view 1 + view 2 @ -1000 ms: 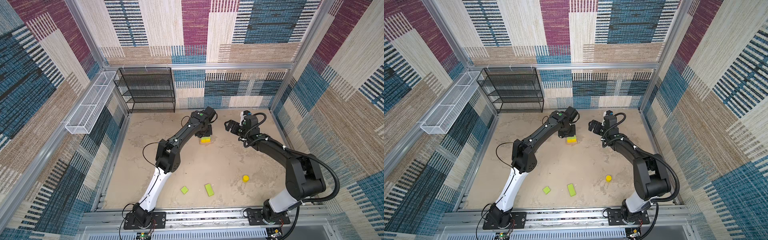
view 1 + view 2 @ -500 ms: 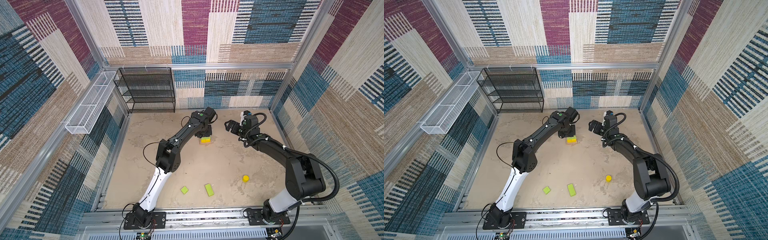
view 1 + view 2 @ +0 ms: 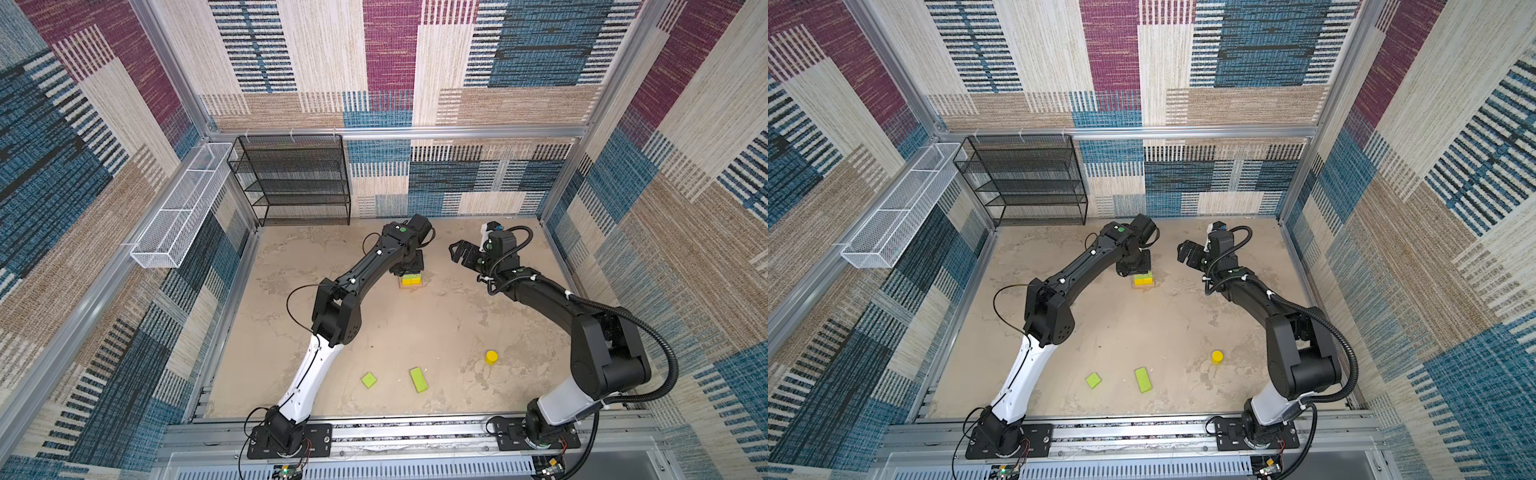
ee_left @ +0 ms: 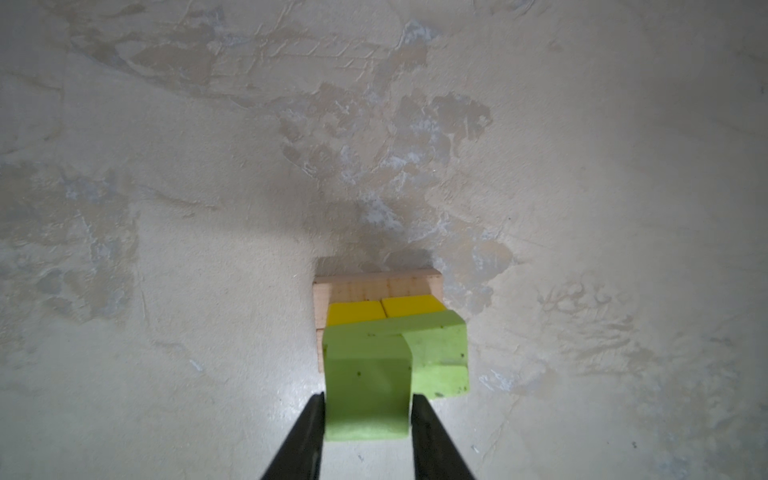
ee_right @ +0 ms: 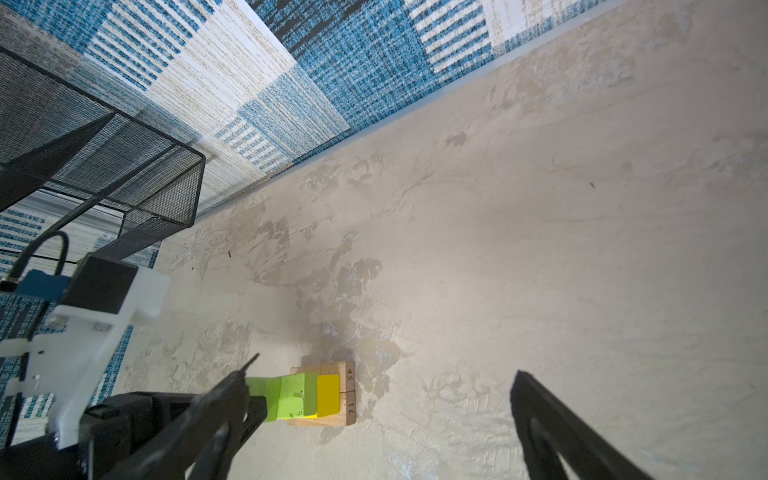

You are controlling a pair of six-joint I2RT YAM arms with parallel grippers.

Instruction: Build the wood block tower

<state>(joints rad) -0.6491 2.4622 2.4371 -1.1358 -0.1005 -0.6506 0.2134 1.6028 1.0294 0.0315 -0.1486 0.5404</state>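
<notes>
The half-built wood block tower (image 3: pixel 411 280) stood toward the far middle of the table (image 3: pixel 415 324), a little in front of the back wall. Two tan bars (image 4: pixel 374 284) lay flat side by side as its base, with two yellow cubes (image 4: pixel 353 312) set next to each other on top. One lime-green piece (image 4: pixel 440 357) lay across the cubes. A second lime-green piece (image 4: pixel 365 374) sat just beside it, between the tips of the left gripper (image 4: pixel 365 401), which reached straight down over the stack. Its fingers (image 4: pixel 309 432) stood close against that piece's two sides. Whether they pinched it or merely flanked it could not be told.

The right gripper (image 3: pixel 459 251) hung in the air to the right of the tower, well apart from it, its fingers spread wide and holding nothing.

Near the front edge of the table lay a square lime-green piece (image 3: pixel 368 380) and a long lime-green piece (image 3: pixel 419 379), close together. A short yellow cylinder (image 3: pixel 491 357) stood upright farther right.

A black mesh shelf (image 3: pixel 299 183) stood against the back wall at the left. A white wire basket (image 3: pixel 178 208) hung on the left wall.
</notes>
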